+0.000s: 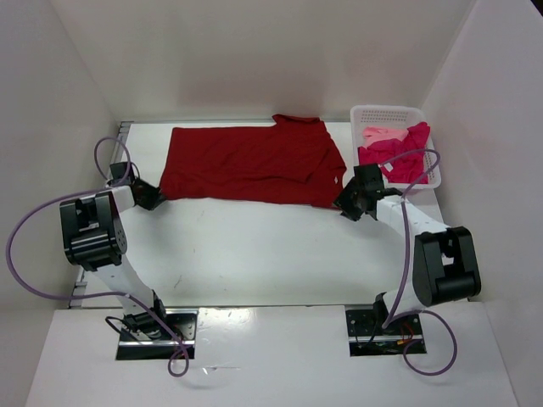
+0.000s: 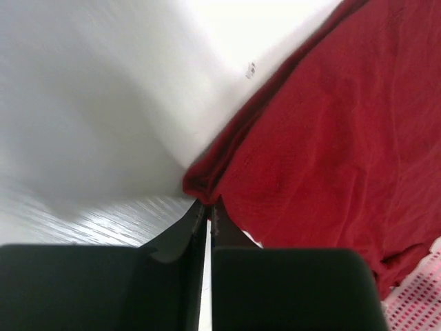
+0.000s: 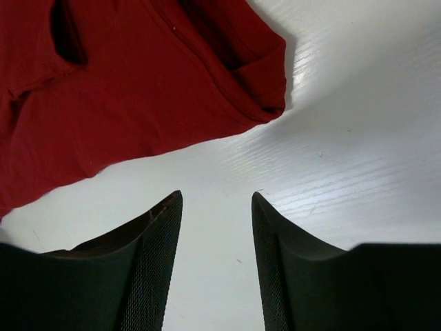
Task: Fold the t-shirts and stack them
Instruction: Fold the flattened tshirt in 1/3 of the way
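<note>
Left gripper [image 2: 205, 207] fills the bottom of its wrist view: fingers drawn together, with the bunched corner of the dark red t-shirt [image 2: 331, 152] at their tips. It appears to be pinched there, though only a small bite of cloth shows.

Right gripper [image 3: 215, 207]: fingers spread apart, nothing between them, over bare table [image 3: 358, 165] just beside the shirt's opposite near corner.

Dark red t-shirt lies spread flat across the far half of the table, not yet folded. Magenta t-shirt [image 1: 399, 157] and pale pink t-shirt [image 1: 382, 134] are heaped in the white basket [image 1: 386, 111] at the far right corner.

Risks, as judged:
- Left pinch is shallow; a pull could slip it off the corner.
- Only one corner is held. If the left arm lifts alone, the cloth would likely drag and bunch instead of folding straight.
- Right fingers could close on the top layer only at the doubled hem, or miss it.
- Right arm's cable loops close to the basket and could snag its rim.

Surface: white and smooth, with faint scuffs near the middle and a metal strip along the left edge. Plain white walls close in the left, far and right sides.
</note>
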Motion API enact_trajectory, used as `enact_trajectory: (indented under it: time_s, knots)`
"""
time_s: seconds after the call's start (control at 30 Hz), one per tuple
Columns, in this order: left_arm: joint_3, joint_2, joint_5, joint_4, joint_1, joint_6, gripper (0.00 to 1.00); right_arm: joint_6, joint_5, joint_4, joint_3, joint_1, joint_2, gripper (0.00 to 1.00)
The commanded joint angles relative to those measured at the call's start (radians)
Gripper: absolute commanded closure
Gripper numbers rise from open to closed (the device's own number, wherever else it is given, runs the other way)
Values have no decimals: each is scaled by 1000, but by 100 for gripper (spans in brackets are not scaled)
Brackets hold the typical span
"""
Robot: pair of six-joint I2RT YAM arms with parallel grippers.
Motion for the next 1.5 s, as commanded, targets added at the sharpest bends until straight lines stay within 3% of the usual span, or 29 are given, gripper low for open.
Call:
enact_trajectory:
  time_s: [0.0,0.13,0.33,0.7,0.83,0.93,1.07,1.1,1.2,1.47]
  knots:
    - [28,-17,-40,-10,57,65,98,36,47,76,-32,-12,-25,48]
    - [15,-30,2,-56,141,131,100,54,47,108,-39,-12,28,45]
    - [-1,-54,-22,-90,180,156,100,63,58,145,-20,-14,99,41]
    - [-21,-64,18,-77,180,165,98,74,-18,252,-46,23,127,41]
    - [-21,-64,18,-77,180,165,98,62,-36,220,20,32,198,43]
    - [-30,-73,27,-77,180,165,98,62,-25,229,12,32,198,51]
    - [-30,-73,27,-77,180,165,98,83,2,220,11,32,198,75]
    - [-30,-73,27,-77,180,172,98,83,12,220,11,32,198,86]
    - [-30,-73,8,-96,180,174,98,103,47,175,11,32,165,98]
    - [-49,-169,-23,-206,180,215,98,122,97,-24,-93,32,-106,100]
